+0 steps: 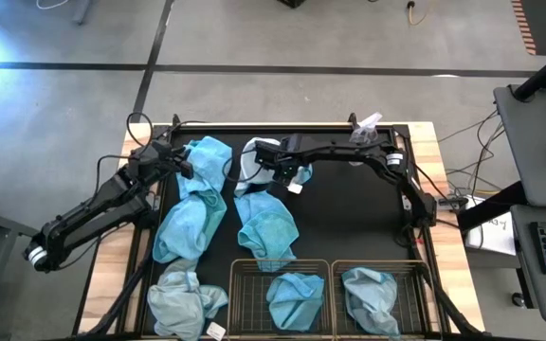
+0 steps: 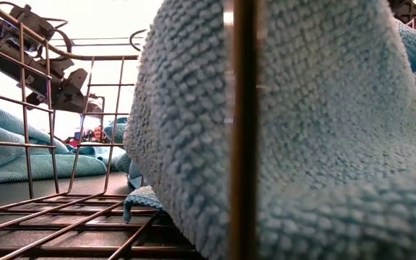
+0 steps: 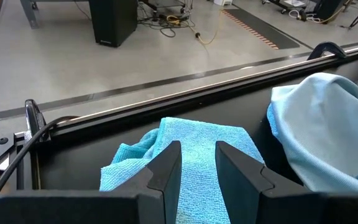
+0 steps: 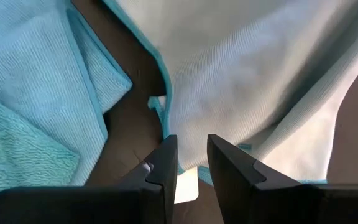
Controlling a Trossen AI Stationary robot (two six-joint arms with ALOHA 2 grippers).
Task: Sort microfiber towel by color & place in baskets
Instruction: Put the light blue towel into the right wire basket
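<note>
Several microfiber towels lie on the black table top. A pale grey-blue towel [image 1: 247, 167] [image 4: 253, 68] lies at the far middle. My right gripper [image 1: 280, 176] [image 4: 191, 142] points down over its edge, open, fingers clear of it; a white tag [image 4: 186, 186] shows below them. My left gripper [image 1: 184, 163] [image 3: 197, 148] is open at the far left, aimed at a turquoise towel [image 1: 209, 157] [image 3: 191, 146]. Two more turquoise towels [image 1: 189, 225] [image 1: 265, 227] lie in the middle and a grey one [image 1: 184, 301] near left. Two wire baskets [image 1: 245, 294] [image 1: 415, 284] stand at the near edge, each holding a towel [image 1: 296, 297] [image 1: 370, 294].
A clear spray bottle [image 1: 368, 129] stands at the far edge beside the right arm. Bare black table [image 1: 358, 213] lies between the right arm and the baskets. The low view looks through a basket's wire [image 2: 240, 130] at the towel [image 2: 323, 130] inside it.
</note>
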